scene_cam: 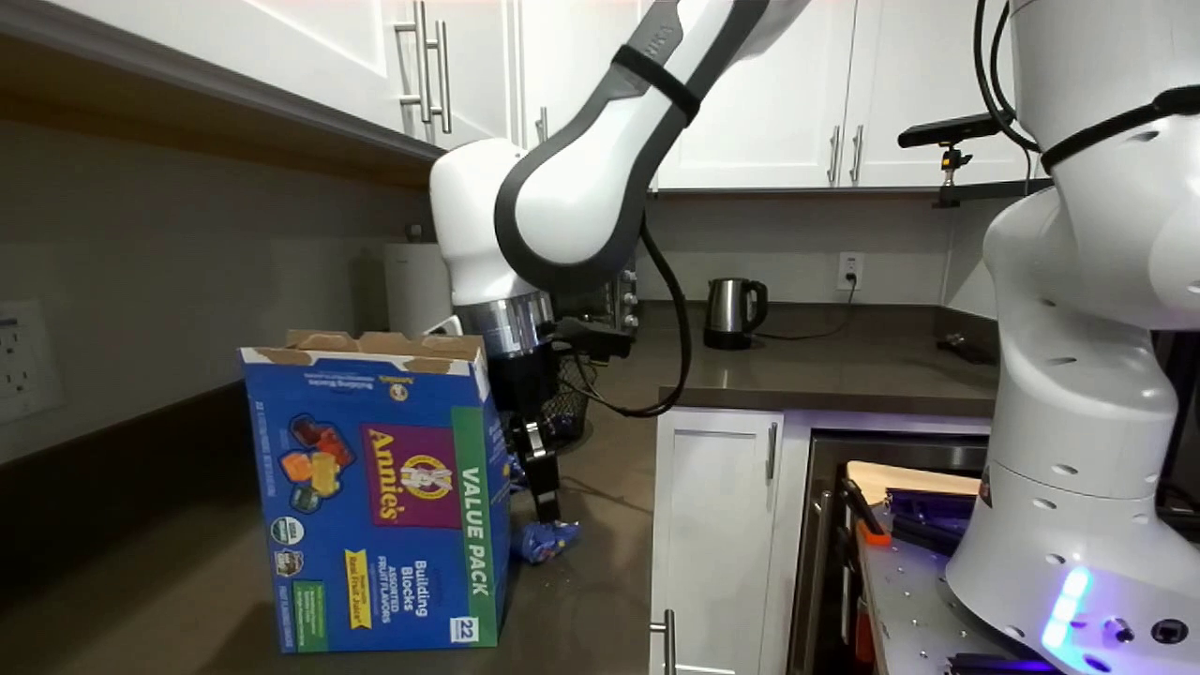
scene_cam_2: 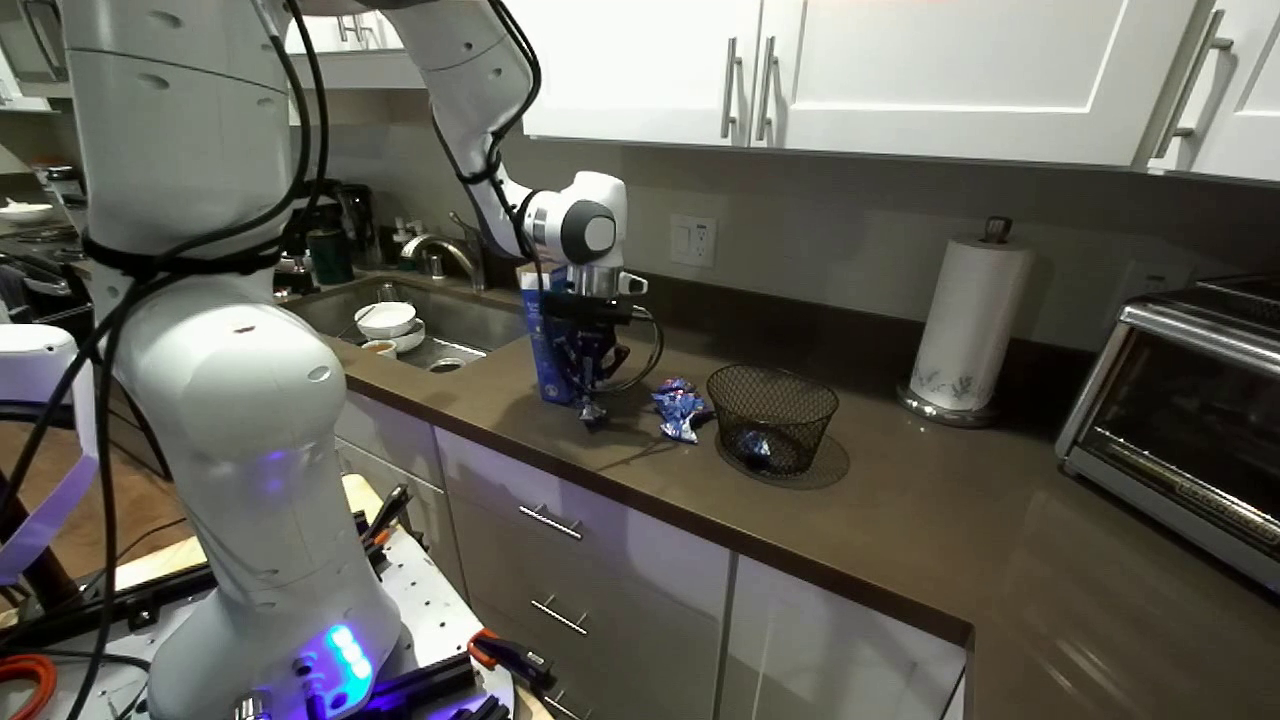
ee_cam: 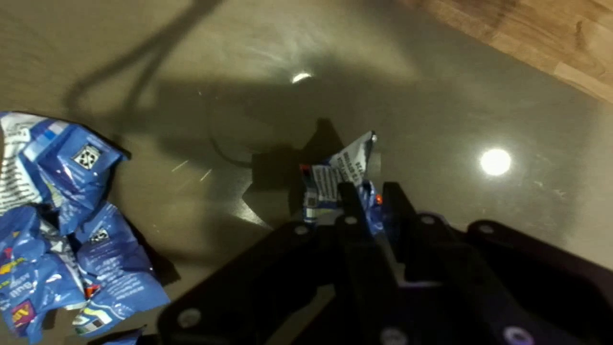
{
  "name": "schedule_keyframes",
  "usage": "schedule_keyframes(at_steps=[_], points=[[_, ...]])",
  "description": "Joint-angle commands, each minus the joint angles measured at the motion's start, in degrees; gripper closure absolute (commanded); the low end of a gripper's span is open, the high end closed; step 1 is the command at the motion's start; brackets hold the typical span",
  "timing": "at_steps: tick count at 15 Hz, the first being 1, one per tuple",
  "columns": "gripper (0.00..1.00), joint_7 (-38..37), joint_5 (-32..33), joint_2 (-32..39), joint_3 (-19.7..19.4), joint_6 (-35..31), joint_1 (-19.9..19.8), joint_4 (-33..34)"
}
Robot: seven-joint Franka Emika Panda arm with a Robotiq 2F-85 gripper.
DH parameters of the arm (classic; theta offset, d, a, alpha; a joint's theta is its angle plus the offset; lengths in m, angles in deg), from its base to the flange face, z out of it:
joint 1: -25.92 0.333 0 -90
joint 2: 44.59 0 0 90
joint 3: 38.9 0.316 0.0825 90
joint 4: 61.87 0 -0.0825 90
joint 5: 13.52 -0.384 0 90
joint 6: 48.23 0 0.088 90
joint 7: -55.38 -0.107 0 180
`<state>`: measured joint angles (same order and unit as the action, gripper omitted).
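Smooth brown countertop (scene_cam_2: 930, 510) carries a standing cardboard box (scene_cam: 375, 506) reading "Annie's", "VALUE PACK" and "Building Blocks", its top edge ragged. Just beside it, your gripper (ee_cam: 369, 189) points downward, pinching a crinkled blue-and-white pouch (ee_cam: 328, 182). Farther from the box lie more shiny blue pouches (ee_cam: 117, 273), then a black wire basket (scene_cam_2: 770, 405), then a paper-towel roll (scene_cam_2: 965, 325).

Brown bench (scene_cam_2: 930, 520), well loaded

Near its back edge are a paper-towel holder (scene_cam_2: 945, 414), toaster oven (scene_cam_2: 1190, 420) and kettle (scene_cam: 728, 314); between front and back edges, a blue box (scene_cam: 375, 506), loose blue packets (scene_cam_2: 680, 408) and a wire basket (scene_cam_2: 790, 425).
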<state>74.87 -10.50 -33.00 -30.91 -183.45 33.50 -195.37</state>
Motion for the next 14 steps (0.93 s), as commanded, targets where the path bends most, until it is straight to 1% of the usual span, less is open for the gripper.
schedule_keyframes(at_steps=[1, 2, 3, 4, 5, 9, 10, 12, 14], points=[[0.88, 1.4, 0.0, -5.2, 0.5, 7.3, -0.7, 0.7], [0.89, 1.6, 0.0, -5.9, 0.4, 8.6, -0.7, 1.1], [0.61, 2.2, -0.8, -6.2, 0.5, 9.5, -0.7, 1.4], [0.63, 2.7, -1.2, -6.2, 0.5, 9.8, -0.6, 1.6], [0.61, 3.7, -2.5, -5.8, 0.7, 9.3, -0.5, 1.5], [0.37, 6.8, -6.6, -3.5, 1.7, 7.8, -0.2, 1.5], [0.29, 7.1, -7.3, -2.8, 1.9, 7.6, -0.2, 1.5], [0.16, 6.8, -7.4, -1.3, 2.2, 6.8, -0.2, 1.4], [0.05, 5.6, -6.0, 0.3, 2.2, 5.9, -0.2, 1.2]])
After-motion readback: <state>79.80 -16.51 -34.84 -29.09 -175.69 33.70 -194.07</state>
